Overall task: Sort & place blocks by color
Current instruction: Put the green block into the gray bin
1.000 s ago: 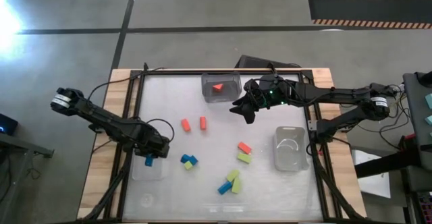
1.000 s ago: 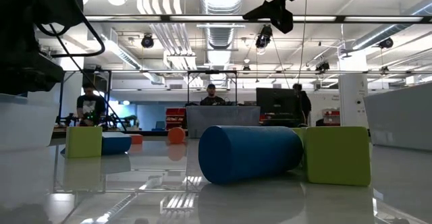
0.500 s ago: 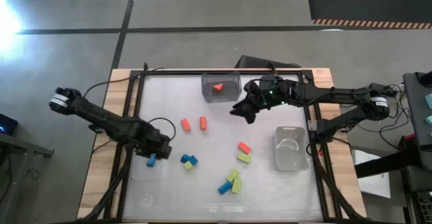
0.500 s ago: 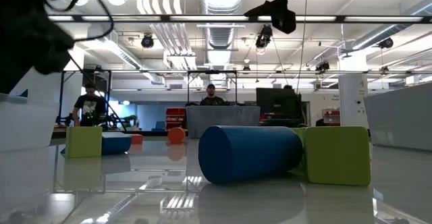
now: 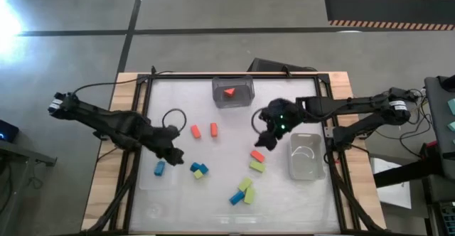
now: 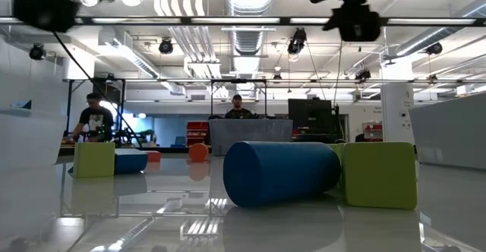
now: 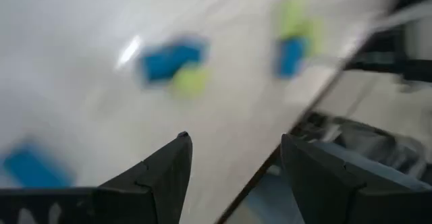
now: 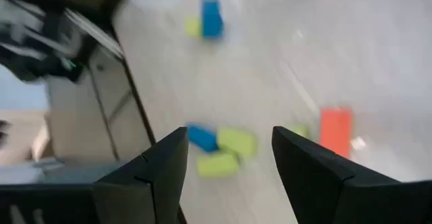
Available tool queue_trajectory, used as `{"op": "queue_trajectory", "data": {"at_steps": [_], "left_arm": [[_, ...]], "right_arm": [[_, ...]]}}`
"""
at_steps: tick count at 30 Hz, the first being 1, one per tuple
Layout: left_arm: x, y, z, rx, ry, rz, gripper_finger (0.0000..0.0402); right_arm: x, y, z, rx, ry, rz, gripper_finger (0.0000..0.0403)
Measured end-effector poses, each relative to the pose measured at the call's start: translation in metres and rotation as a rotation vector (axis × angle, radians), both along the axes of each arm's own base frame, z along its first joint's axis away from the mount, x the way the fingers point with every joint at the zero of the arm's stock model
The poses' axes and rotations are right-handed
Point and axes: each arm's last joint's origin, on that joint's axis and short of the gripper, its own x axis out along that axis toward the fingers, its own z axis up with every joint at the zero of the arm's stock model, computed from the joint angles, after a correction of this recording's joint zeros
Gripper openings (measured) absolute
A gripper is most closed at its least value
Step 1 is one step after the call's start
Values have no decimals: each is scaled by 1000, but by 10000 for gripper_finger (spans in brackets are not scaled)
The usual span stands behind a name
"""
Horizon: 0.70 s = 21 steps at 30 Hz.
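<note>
Small blue oblong block (image 5: 159,168) now dropped in clear plastic bin (image 5: 146,184); left pincer (image 5: 175,156) open, empty, withdrawn toward blue-and-green cluster (image 5: 199,170); right pincer (image 5: 266,141) open, empty, lowered over orange-red block (image 5: 257,155); sorting advancing.

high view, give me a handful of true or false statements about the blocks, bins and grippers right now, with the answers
1. The bin at the table's far edge holds an orange-red block. True.
2. The bin on the right holds three yellow-green blocks. False: no block shows inside it.
3. The left gripper grips a blue block. False: its fingers are open and empty; the blue block lies in the left bin.
4. Two orange-red blocks lie side by side on the table. True.
5. The right gripper is open, above the table near an orange-red block. True.
</note>
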Motion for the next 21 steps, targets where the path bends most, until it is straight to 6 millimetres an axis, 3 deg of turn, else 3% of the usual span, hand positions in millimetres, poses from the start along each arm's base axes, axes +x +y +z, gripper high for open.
{"op": "queue_trajectory", "data": {"at_steps": [6,9,13,21], "left_arm": [[16,8,39,226,-498,-80,210],[20,14,50,304,-653,-69,210],[22,23,58,373,-738,-56,210],[21,35,57,427,-729,-20,210]], "right_arm": [[-4,21,-15,-19,162,18,205],[-1,28,-26,-38,225,25,205],[9,37,-42,-51,299,45,205],[39,50,-67,-169,521,125,205]]}}
